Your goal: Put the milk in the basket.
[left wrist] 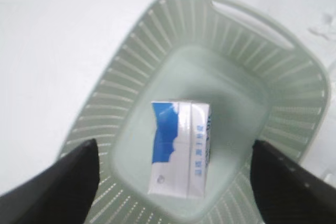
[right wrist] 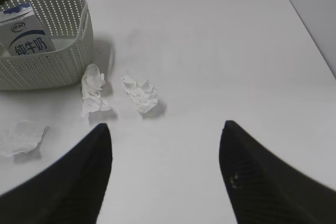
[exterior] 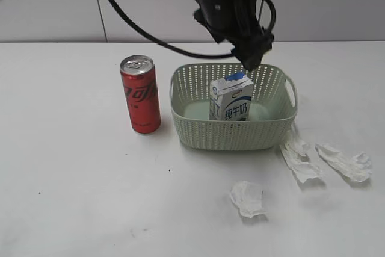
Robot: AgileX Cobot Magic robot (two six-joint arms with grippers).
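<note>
The milk (exterior: 230, 97), a small white carton with a blue top and blue characters, stands upright inside the pale green basket (exterior: 198, 127). My left gripper (exterior: 249, 58) hangs just above the carton at the basket's back rim. In the left wrist view the milk (left wrist: 180, 156) sits on the basket floor (left wrist: 231, 114) between my open left fingers (left wrist: 173, 169), which do not touch it. My right gripper (right wrist: 165, 135) is open and empty over bare table; its view shows the basket (right wrist: 47, 66) and milk (right wrist: 23, 38) at far left.
A red soda can (exterior: 140, 93) stands left of the basket. Three crumpled tissues lie in front and to the right: one (exterior: 247, 198), one (exterior: 299, 157), one (exterior: 346, 162). A grey wall runs behind the white table (exterior: 72, 197).
</note>
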